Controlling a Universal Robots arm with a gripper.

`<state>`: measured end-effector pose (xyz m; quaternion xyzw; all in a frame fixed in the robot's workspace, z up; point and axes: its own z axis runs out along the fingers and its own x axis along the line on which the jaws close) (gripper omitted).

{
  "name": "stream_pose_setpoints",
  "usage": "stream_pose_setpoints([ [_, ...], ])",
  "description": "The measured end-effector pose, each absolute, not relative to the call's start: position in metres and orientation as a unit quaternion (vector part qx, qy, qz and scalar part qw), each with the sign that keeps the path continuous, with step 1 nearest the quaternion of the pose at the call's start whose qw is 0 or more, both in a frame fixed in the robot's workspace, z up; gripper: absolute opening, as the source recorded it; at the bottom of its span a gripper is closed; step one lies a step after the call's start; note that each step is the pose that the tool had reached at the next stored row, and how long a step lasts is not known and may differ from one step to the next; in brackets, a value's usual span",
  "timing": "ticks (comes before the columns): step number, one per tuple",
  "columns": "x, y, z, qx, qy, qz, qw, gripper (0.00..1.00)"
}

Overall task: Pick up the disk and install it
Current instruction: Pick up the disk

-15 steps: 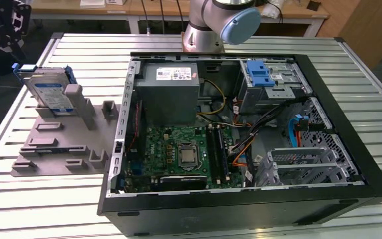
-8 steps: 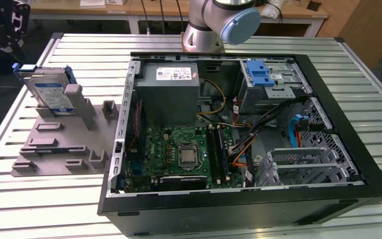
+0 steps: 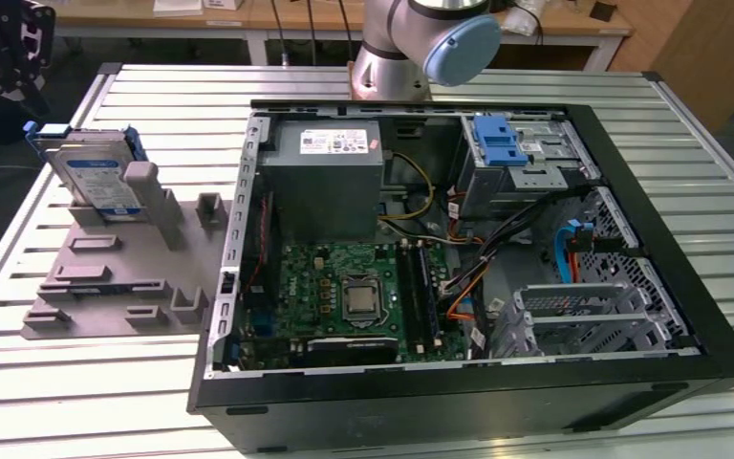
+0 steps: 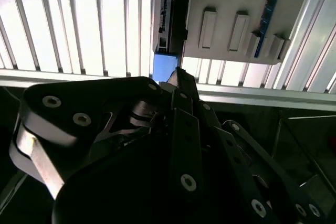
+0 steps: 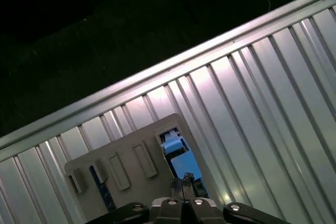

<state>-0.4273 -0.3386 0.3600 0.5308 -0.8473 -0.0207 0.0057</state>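
Slatted metal worktop [image 3: 74, 382] carries everything you need. An open computer case [image 3: 469, 411] lies on its side, and a grey holder [image 3: 112, 287] sits just beside it, toward the exterior view's left. The disk [image 3: 93, 177] stands on edge in that holder, its label facing the camera and the blue frame around it. It is not in the case yet, so I judge you are at the pick-up step, with the approach under way and no grasp made.

In the first wrist view your pincer [image 5: 181, 183] hangs above the holder [image 5: 126, 156], its tips lined up over the top edge of the disk [image 5: 176, 156]. The second wrist view has the pincer [image 4: 178, 74] over the same blue edge [image 4: 164, 66], near the worktop's rim. Its jaws look clenched tip to tip with nothing between them, and I see no contact with the disk.

To take the disk you would need the jaws spread wider than its thin edge, centred across it and kept square so it lifts straight out of the holder. The drive cage [image 3: 520, 163] at the near right corner of the case looks like the likely home for it.
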Motion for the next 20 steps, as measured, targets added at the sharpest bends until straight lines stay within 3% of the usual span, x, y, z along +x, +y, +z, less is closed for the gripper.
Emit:
stream_pose_setpoints([
  [15,-0.4273,-0.3386,0.3594,0.616,-0.787,-0.020,0.007,0.11],
  [20,-0.4272,-0.3386,0.3588,0.635,-0.773,-0.016,0.002,0.11],
])
